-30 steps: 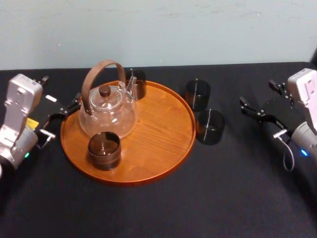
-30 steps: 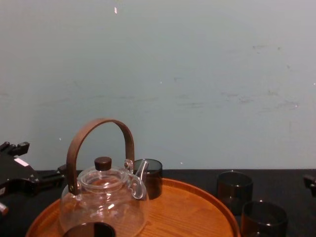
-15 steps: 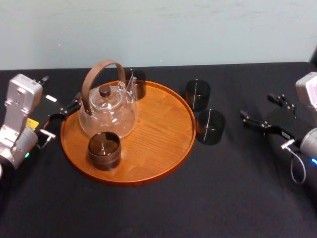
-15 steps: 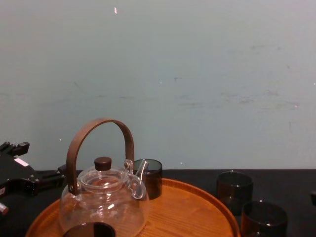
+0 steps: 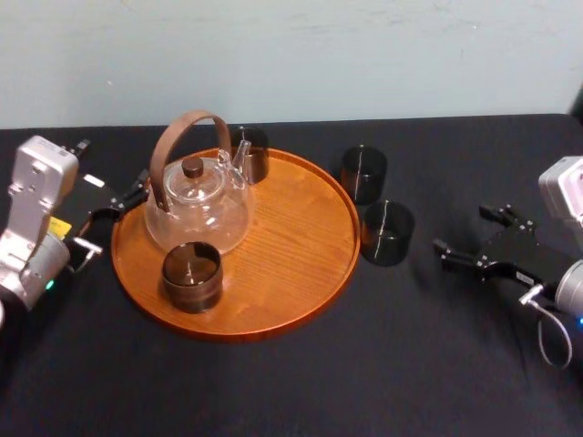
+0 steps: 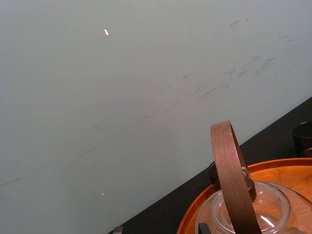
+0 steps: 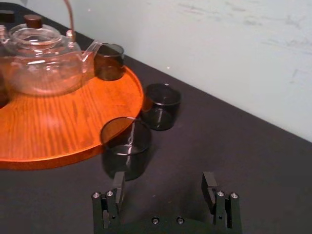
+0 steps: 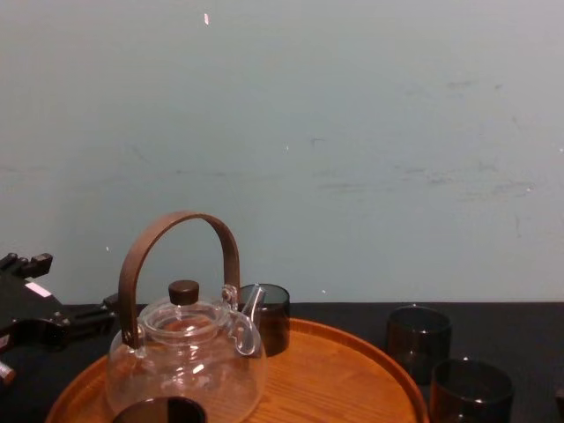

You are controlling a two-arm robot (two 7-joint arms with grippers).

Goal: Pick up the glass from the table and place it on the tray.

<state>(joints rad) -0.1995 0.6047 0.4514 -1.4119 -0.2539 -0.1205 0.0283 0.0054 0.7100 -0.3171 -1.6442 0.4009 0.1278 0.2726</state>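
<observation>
the right claw is reaching in low over the right side of the desk, spread wide and pointing at the glass, near it but not touching. the glass is standing upright on the desk, just beside the right rim of the tray and outside it. a second glass is standing behind it, also on the desk. a teapot, a front glass and a back glass are sitting on the tray. the left claw is resting by the tray's left edge; whether it is spread i cannot tell.
</observation>
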